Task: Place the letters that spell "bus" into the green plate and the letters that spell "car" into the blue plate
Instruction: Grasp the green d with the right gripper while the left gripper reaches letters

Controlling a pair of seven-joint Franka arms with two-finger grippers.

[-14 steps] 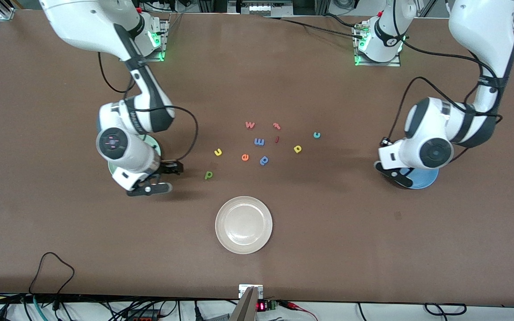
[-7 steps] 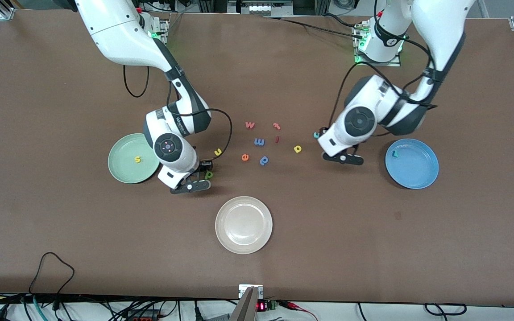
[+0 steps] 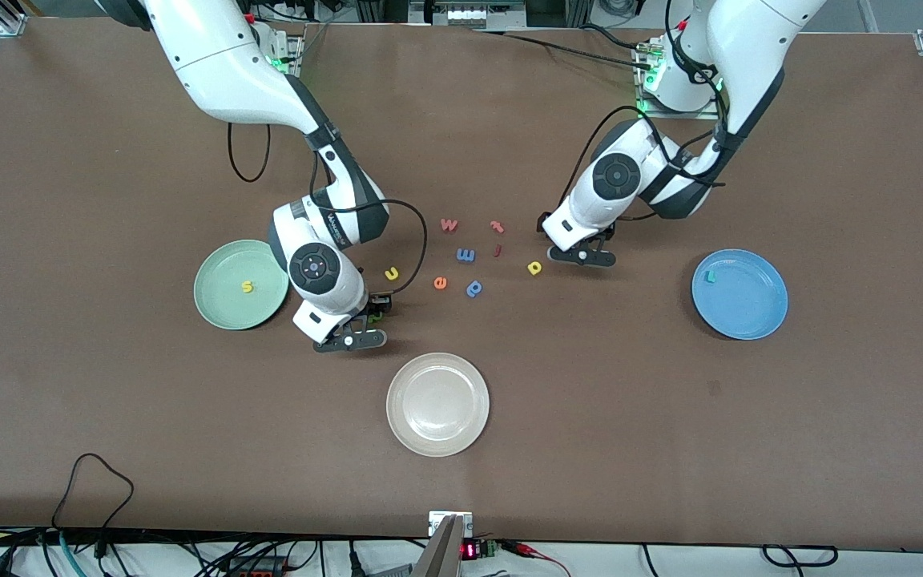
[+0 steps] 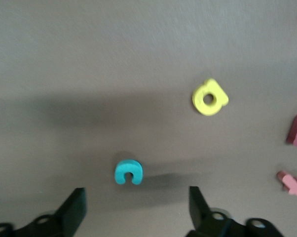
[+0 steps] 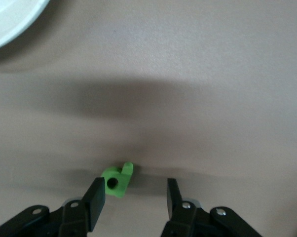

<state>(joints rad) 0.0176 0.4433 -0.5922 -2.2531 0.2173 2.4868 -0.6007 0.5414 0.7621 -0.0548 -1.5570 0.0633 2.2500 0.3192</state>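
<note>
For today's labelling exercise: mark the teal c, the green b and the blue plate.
teal c [image 4: 128, 172], left wrist view, its curved body.
green b [image 5: 117, 180], right wrist view, beside its hole.
blue plate [image 3: 750, 308], front view, bare floor.

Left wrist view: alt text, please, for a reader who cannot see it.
The left gripper, fingers open, hangs over the brown table just short of a teal "c". A yellow "a" lies flat nearby, with red letters at the frame's edge.

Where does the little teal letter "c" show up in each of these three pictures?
Front view: the teal "c" is not visible; the left gripper, over its spot beside the yellow "a", hides it.
Left wrist view: the teal "c" lies on the table just ahead of the open left gripper.
Right wrist view: not in it.
Shared landmark: the yellow "a", also seen in the left wrist view.
</note>
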